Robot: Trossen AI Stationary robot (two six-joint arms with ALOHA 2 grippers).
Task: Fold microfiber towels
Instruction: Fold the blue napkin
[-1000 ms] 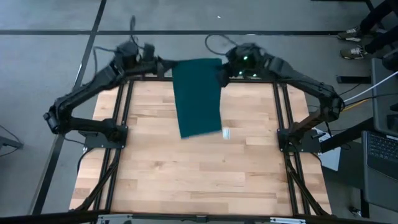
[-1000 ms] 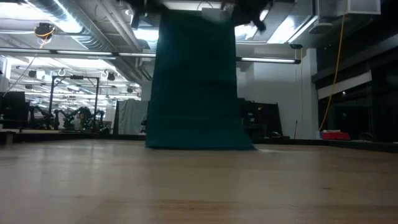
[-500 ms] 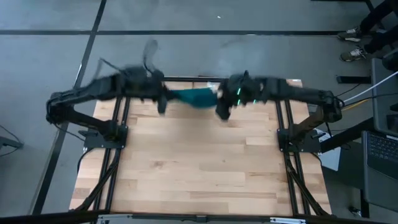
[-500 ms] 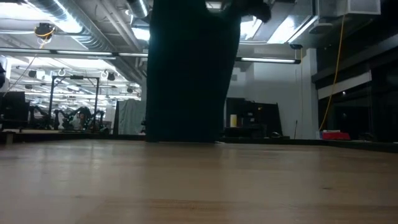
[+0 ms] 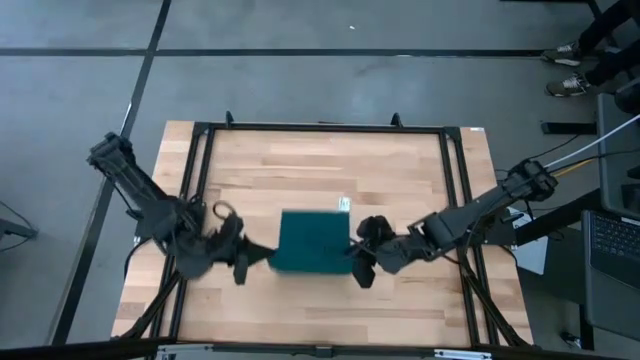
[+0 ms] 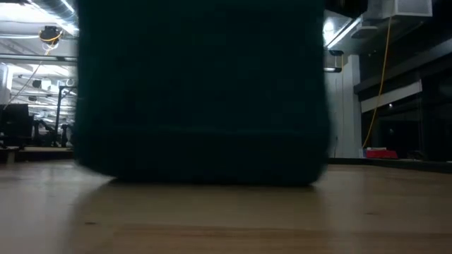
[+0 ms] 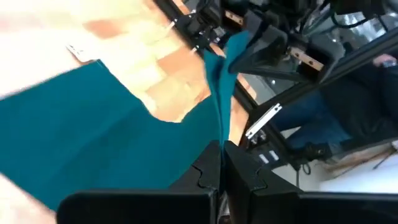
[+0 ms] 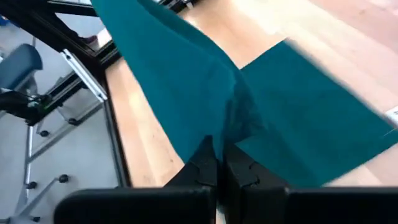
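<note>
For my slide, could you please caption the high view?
Left gripper and right gripper hold the teal towel over the wooden table.

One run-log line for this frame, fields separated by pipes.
towel: one edge on table, the other lifted | left pincer: shut on towel's left corner | right pincer: shut on right corner | fold: in progress

Bare tabletop [image 5: 330, 165] lies open beyond my teal towel [image 5: 313, 240]; my two arms flank its sides.

A plain dark teal towel [image 5: 312, 241] with white tag [image 5: 344, 204] over pale wood table [image 5: 330, 165].
</note>
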